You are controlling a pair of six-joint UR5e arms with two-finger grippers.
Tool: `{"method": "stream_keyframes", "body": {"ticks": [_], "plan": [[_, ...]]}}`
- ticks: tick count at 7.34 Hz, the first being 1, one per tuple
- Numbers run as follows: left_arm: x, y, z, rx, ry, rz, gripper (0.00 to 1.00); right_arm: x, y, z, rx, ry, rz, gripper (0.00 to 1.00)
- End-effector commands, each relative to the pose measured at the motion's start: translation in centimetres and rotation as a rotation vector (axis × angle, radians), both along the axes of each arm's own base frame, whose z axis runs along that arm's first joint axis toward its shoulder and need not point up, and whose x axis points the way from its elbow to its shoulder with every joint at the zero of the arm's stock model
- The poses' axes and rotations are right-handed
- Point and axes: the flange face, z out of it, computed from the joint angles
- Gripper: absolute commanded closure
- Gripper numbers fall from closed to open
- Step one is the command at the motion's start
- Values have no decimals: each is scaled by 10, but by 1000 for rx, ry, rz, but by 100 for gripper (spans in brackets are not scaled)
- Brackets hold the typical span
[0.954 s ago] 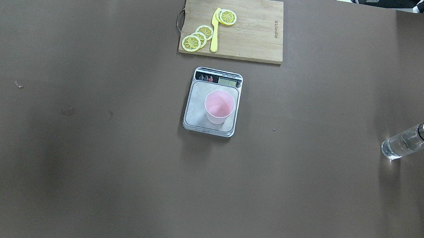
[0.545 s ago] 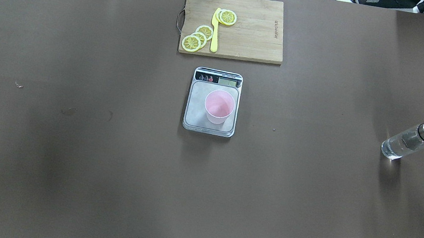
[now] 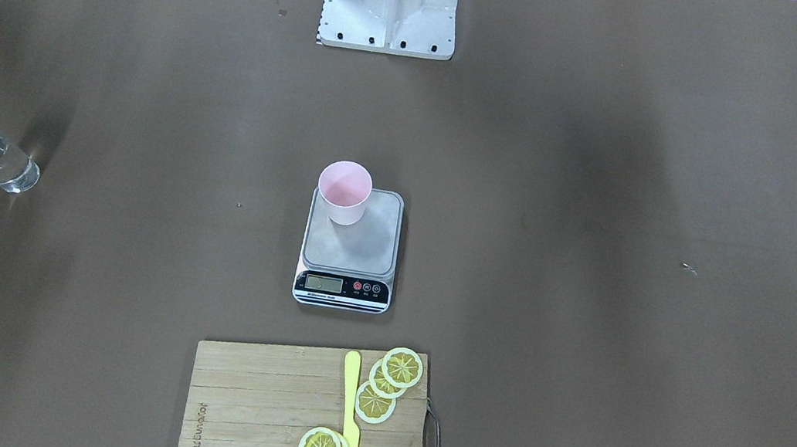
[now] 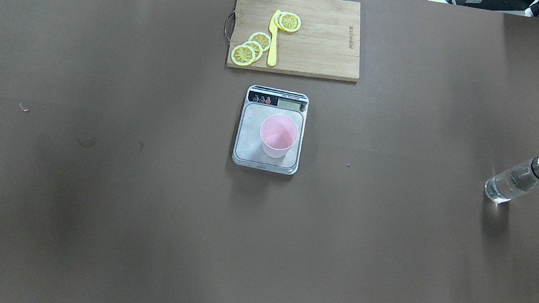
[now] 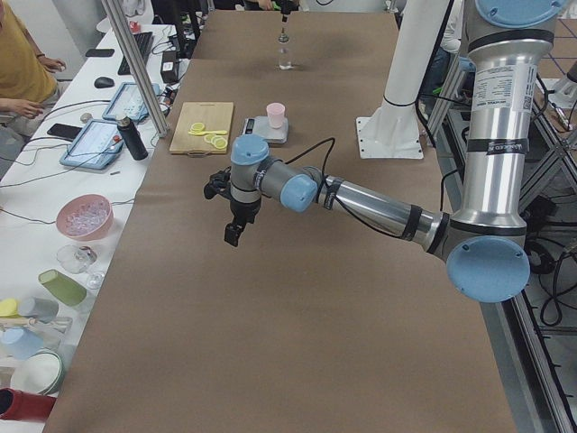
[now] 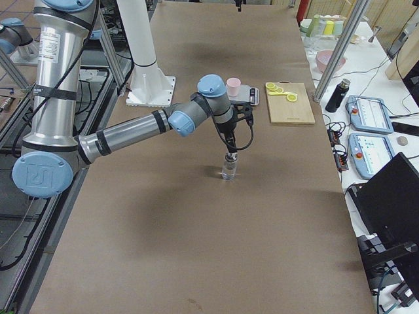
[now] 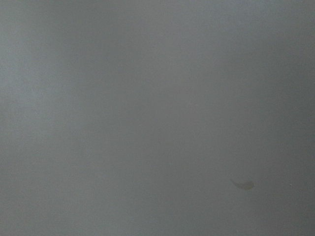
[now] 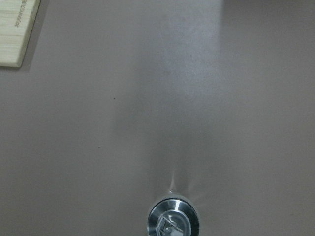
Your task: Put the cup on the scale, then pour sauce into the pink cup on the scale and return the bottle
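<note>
**Right hand above the upright bottle: positions and grip state**

1. The brown paper-covered worktop (image 4: 81, 198) carries all items. A rectangular wooden cutting board (image 4: 327, 48) lies at its far edge, centred; it plays no part in the task.

2. The flat digital kitchen scale with grey steel platform (image 4: 252, 117) sits at mid-worktop, just on the robot's side of the board.

3. The right hand (image 6: 229, 145) hangs directly above the bottle top, on the robot's right side of the worktop. Only a single black finger enters the overhead view, and the right wrist view shows no fingers. This hand is fully open. The bottle body shows no grip on it.

4. The left hand (image 5: 234, 225) hovers over bare worktop, well apart from every task item. It is fully open, and nothing is seen in it.

5. The slim clear glass bottle with silver pourer spout (image 4: 513, 182) stands upright on the worktop, long axis vertical, well apart from the scale. The right wrist view shows its cap end-on, so the bottle lies straight below that hand. The right arm is by far the nearer.

6. The small pale pink tapered plastic cup (image 4: 278, 137) stands upright on the scale platform, so that step is judged complete. Whether it contains liquid cannot be told.
</note>
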Motion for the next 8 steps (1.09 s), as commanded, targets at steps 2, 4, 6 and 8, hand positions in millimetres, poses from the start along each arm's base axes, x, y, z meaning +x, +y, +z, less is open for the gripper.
{"method": "stream_keyframes", "body": {"ticks": [2, 4, 6, 8], "plan": [[0, 0, -2, 3, 1, 0, 3, 20, -20, -1, -113, 8, -28, 0], [0, -1, -2, 5, 2, 1, 3, 43, -50, 13, -184, -36, 5, 0], [1, -1, 0, 4, 2, 7, 3, 64, -72, 50, -174, -6, -20, 0], [0, -2, 8, -10, 6, 17, 3, 73, -99, 68, -184, 7, -10, 0]]}}
